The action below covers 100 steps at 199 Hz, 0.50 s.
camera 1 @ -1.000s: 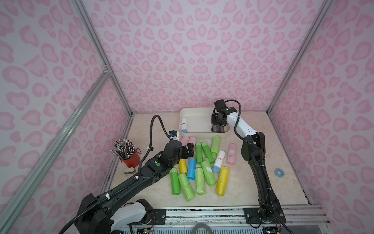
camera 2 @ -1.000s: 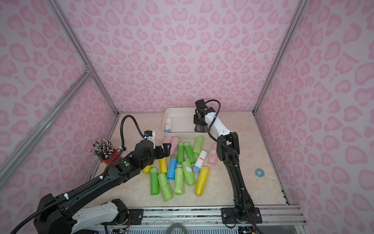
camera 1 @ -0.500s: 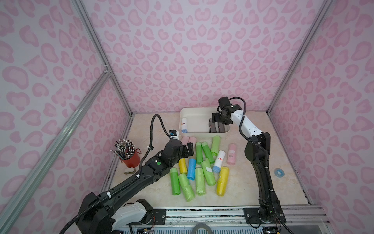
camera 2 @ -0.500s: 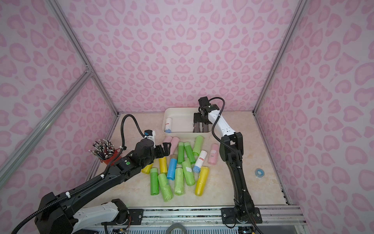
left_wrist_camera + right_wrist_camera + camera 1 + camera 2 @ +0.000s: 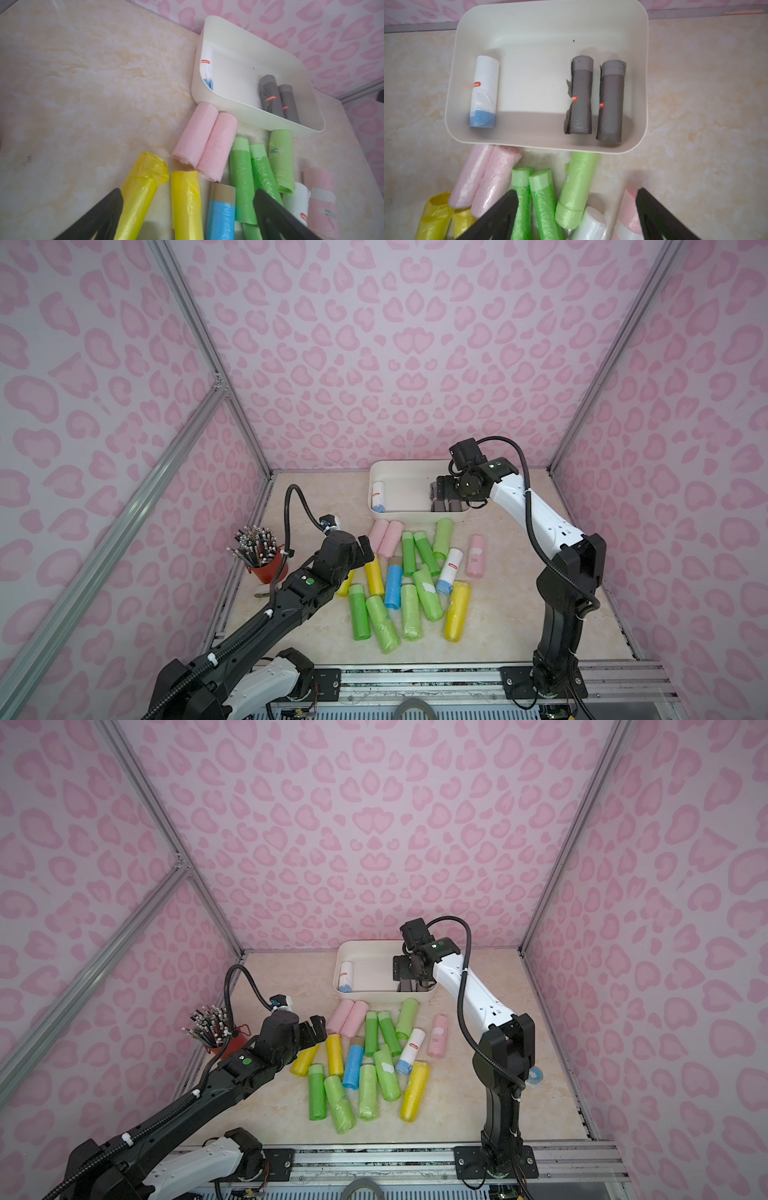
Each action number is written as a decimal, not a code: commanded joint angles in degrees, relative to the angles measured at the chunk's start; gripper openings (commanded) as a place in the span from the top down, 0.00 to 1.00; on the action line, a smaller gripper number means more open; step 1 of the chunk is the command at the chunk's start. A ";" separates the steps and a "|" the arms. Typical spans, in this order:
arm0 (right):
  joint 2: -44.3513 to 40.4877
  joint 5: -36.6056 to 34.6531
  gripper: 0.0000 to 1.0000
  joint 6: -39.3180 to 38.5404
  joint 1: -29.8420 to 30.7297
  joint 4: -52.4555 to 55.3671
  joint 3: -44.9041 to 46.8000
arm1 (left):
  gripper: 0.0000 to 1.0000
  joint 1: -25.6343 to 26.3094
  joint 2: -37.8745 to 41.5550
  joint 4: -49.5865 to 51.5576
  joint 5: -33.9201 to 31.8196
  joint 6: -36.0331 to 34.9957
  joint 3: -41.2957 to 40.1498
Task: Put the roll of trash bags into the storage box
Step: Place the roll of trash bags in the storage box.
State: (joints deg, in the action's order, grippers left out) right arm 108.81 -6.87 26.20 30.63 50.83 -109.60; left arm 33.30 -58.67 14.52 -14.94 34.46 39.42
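Note:
The cream-white storage box (image 5: 409,466) (image 5: 376,947) stands at the back of the table. Inside it lie a white roll with a blue end (image 5: 485,91) and two grey rolls of trash bags (image 5: 580,95) (image 5: 611,101) side by side near the right wall. My right gripper (image 5: 437,494) (image 5: 576,191) hangs open and empty just above the box's near right corner, over the grey rolls (image 5: 446,504). My left gripper (image 5: 365,549) (image 5: 187,191) is open and empty too, low over two yellow rolls (image 5: 143,187) at the left of the loose pile.
Several green, yellow, pink, blue and white rolls (image 5: 409,572) lie in a pile in front of the box. Two pink rolls (image 5: 205,143) touch its near wall. A red cup of pencils (image 5: 266,568) stands at the left edge. A blue tape ring (image 5: 536,1075) lies at the right.
My right gripper has opened and let a grey roll go inside the box, then lifted and drawn back slightly. The left arm has shifted slightly left.

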 commanded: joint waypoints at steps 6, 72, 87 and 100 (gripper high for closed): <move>-4.49 1.90 0.10 2.54 2.14 0.21 3.70 | 0.00 -0.34 1.60 5.46 2.09 2.89 -1.18; -12.82 6.50 0.10 5.21 6.50 -2.86 7.67 | 0.00 0.68 4.96 10.41 10.33 9.29 -5.76; -13.59 8.19 0.10 5.71 6.79 -2.93 7.57 | 0.02 2.49 5.02 11.00 9.84 10.87 -6.49; -14.87 8.46 0.10 5.88 7.16 -3.02 7.81 | 0.04 4.36 4.44 11.75 9.09 12.22 -6.65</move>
State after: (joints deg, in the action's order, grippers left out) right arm 95.37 -1.37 30.87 37.12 48.90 -102.24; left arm 35.46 -53.89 24.47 -6.35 43.03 33.21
